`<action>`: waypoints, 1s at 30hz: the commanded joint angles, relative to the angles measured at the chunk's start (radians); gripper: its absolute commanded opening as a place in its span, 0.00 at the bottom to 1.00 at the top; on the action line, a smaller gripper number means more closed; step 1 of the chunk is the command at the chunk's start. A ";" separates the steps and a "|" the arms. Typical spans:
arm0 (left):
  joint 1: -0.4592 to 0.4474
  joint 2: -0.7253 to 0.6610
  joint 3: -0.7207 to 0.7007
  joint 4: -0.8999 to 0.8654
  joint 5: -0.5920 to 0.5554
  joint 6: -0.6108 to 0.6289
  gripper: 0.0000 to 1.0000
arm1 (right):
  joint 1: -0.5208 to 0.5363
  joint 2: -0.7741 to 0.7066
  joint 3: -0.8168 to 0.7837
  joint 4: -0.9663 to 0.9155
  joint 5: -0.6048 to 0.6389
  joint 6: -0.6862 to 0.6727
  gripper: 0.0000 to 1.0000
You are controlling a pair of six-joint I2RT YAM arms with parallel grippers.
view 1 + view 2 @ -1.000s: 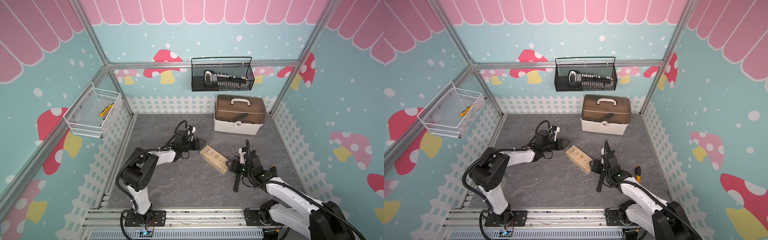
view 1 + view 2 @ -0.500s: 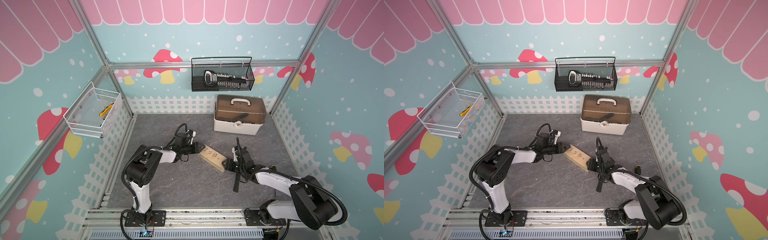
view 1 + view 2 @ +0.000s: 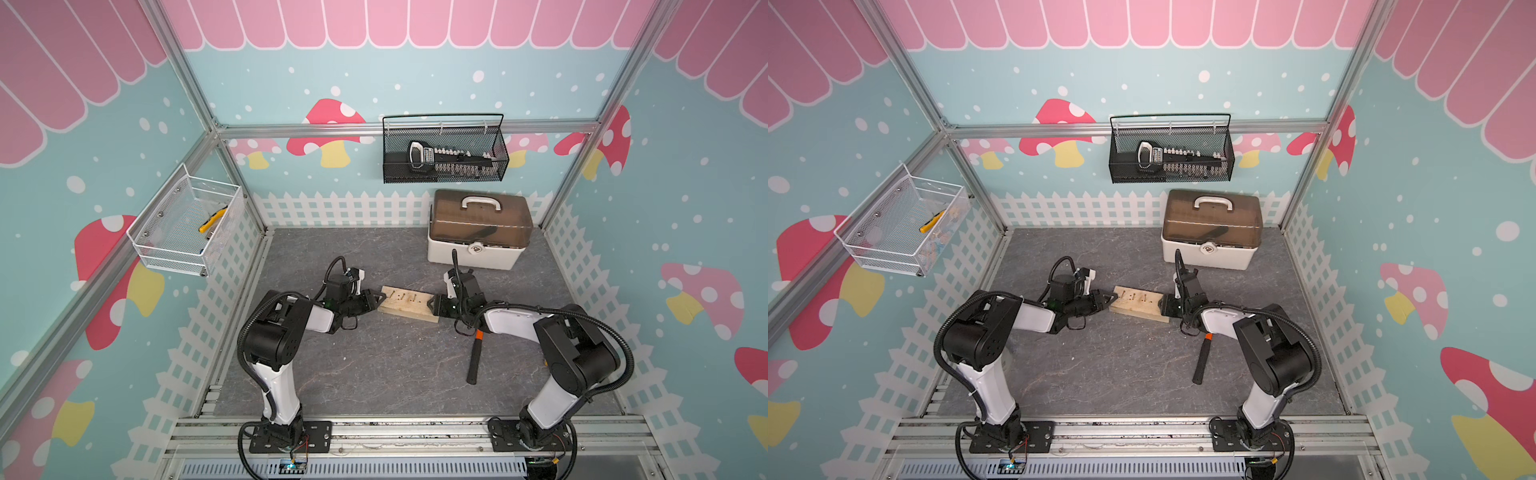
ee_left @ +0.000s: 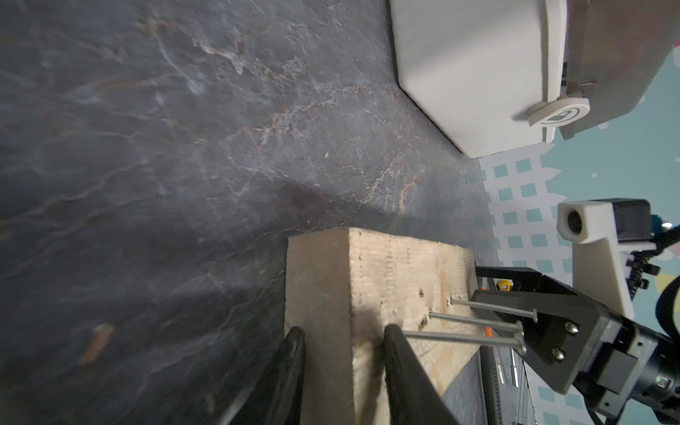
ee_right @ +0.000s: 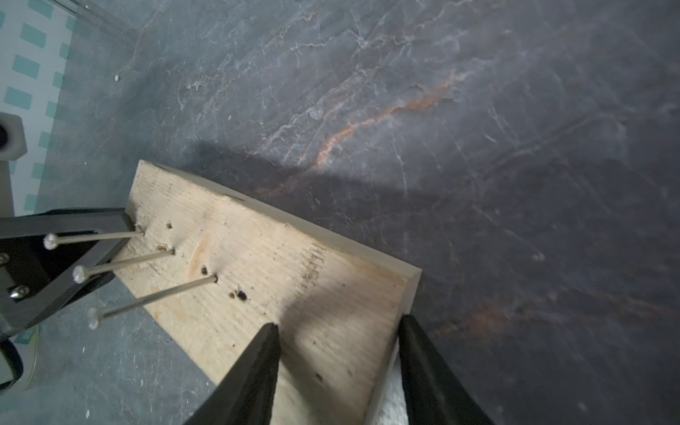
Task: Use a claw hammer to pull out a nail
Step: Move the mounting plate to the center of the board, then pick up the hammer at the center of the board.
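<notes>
A pale wooden block (image 3: 409, 305) lies flat mid-floor, with three nails (image 3: 403, 296) standing out of its top near the left end. My left gripper (image 3: 376, 300) is shut on that left end; in the left wrist view its fingers (image 4: 294, 342) pinch the block (image 4: 397, 272) beside the nails (image 4: 478, 320). My right gripper (image 3: 434, 306) is shut on the right end; its fingers (image 5: 408, 331) bracket a corner of the block (image 5: 276, 276). The claw hammer (image 3: 473, 361) lies on the floor under my right forearm. Its black handle and orange neck show; the head is hidden.
A white toolbox with a brown lid (image 3: 478, 232) stands at the back right, close behind my right gripper. A black mesh basket (image 3: 444, 153) hangs on the back wall. A white wire basket (image 3: 187, 224) on the left wall holds a yellow-handled tool (image 3: 212, 218).
The block has swung from a diagonal lie to level across the floor. Both grippers have moved in onto its ends and narrowed. The hammer has stayed put.
</notes>
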 commanded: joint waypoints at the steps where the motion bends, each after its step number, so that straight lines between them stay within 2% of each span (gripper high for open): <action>1: 0.015 -0.063 -0.038 0.034 0.020 -0.018 0.35 | 0.014 0.065 0.058 0.038 -0.086 -0.033 0.51; 6: 0.054 -0.125 -0.068 -0.005 -0.007 -0.001 0.35 | 0.016 0.079 0.125 -0.031 -0.075 -0.076 0.52; 9: 0.079 -0.173 -0.079 -0.055 -0.018 0.019 0.38 | 0.017 0.006 0.151 -0.182 0.041 -0.155 0.56; 13: 0.083 -0.300 -0.101 -0.185 -0.084 0.084 0.51 | 0.017 -0.135 0.205 -0.484 0.245 -0.279 0.69; 15: 0.087 -0.371 -0.125 -0.213 -0.095 0.114 0.60 | 0.021 -0.205 0.204 -0.608 0.316 -0.296 0.73; 19: 0.086 -0.529 -0.193 -0.200 -0.125 0.132 0.74 | 0.036 -0.329 0.140 -0.834 0.399 -0.213 0.75; 20: 0.082 -0.564 -0.199 -0.222 -0.147 0.141 0.95 | 0.045 -0.358 0.114 -0.880 0.412 -0.182 0.75; 21: 0.077 -0.591 -0.200 -0.236 -0.163 0.149 0.99 | 0.052 -0.381 0.089 -0.909 0.414 -0.152 0.75; 24: 0.070 -0.671 -0.216 -0.224 -0.219 0.096 1.00 | 0.071 -0.458 -0.008 -0.949 0.400 -0.082 0.74; 26: 0.091 -0.728 -0.231 -0.225 -0.303 -0.056 0.99 | 0.081 -0.509 -0.070 -0.957 0.413 -0.047 0.73; 28: 0.133 -0.779 -0.242 -0.257 -0.355 -0.152 0.99 | 0.084 -0.551 -0.122 -0.954 0.416 -0.018 0.72; 30: 0.153 -0.816 -0.278 -0.155 -0.316 -0.121 0.99 | 0.084 -0.569 -0.167 -0.923 0.373 -0.006 0.71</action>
